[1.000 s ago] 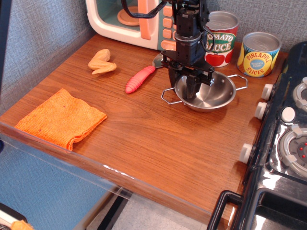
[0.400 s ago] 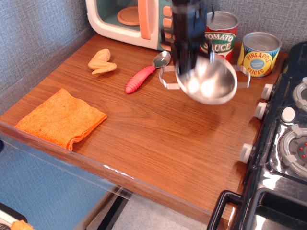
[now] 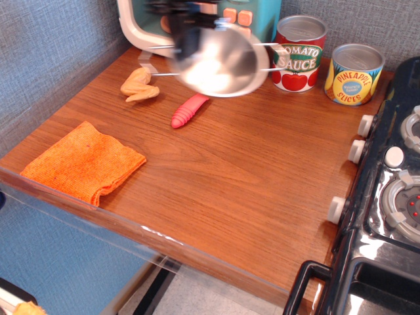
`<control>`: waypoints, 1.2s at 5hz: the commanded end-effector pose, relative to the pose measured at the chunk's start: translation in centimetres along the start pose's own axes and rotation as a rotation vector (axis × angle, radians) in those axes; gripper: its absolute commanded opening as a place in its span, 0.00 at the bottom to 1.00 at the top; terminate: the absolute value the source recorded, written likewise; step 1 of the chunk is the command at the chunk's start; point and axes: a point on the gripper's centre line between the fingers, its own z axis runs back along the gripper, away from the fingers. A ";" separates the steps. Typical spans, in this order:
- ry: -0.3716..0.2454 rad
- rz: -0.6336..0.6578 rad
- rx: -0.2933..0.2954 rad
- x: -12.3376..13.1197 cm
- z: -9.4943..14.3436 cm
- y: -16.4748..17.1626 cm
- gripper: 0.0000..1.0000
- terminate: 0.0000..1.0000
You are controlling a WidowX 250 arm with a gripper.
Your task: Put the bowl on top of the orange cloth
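Observation:
The shiny steel bowl (image 3: 220,62) hangs in the air, motion-blurred, above the back of the wooden table (image 3: 249,177) in front of the toy microwave. Its wire loop handles stick out left and right. My gripper (image 3: 189,46) is a dark blur at the bowl's left rim and appears shut on it. The orange cloth (image 3: 84,162) lies flat at the front left corner of the table, well away from the bowl and down to its left, with nothing on it.
A toy chicken wing (image 3: 139,84) and a red-handled spoon (image 3: 190,109) lie below the bowl. A tomato sauce can (image 3: 300,54) and a pineapple can (image 3: 354,74) stand at the back right. The toy microwave (image 3: 136,23) is at the back. A toy stove (image 3: 394,184) borders the right edge.
The bowl stood on the table near the cans a second ago. It has been lifted and carried up and left with the gripper, hiding the spoon's head from view.

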 end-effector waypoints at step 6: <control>0.087 0.050 0.152 -13.1 -3.1 11.0 0.00 0.00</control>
